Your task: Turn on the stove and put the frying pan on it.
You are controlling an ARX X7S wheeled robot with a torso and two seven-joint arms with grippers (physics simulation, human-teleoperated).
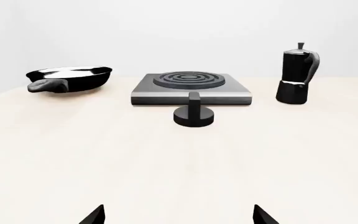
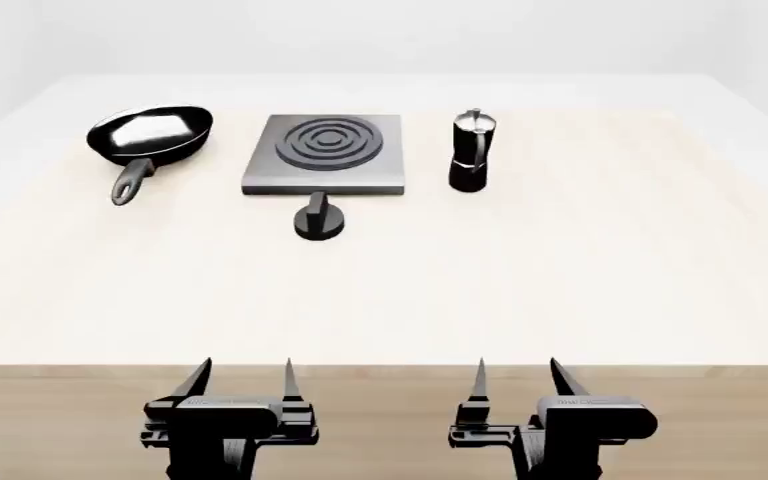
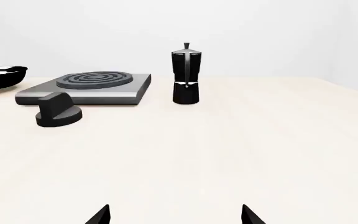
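Observation:
The stove (image 2: 324,152) is a flat grey square plate with a ring burner, at the far middle of the table. Its black round knob (image 2: 319,218) stands just in front of it. The black frying pan (image 2: 151,135) sits left of the stove, handle pointing toward me. Stove (image 1: 191,86), knob (image 1: 194,113) and pan (image 1: 70,78) also show in the left wrist view; stove (image 3: 86,87) and knob (image 3: 58,111) in the right wrist view. My left gripper (image 2: 241,375) and right gripper (image 2: 518,372) are open and empty at the table's near edge, far from everything.
A black moka pot (image 2: 471,150) stands right of the stove, also in the left wrist view (image 1: 298,74) and right wrist view (image 3: 186,74). The pale wooden table (image 2: 558,270) stretches between the grippers and the objects.

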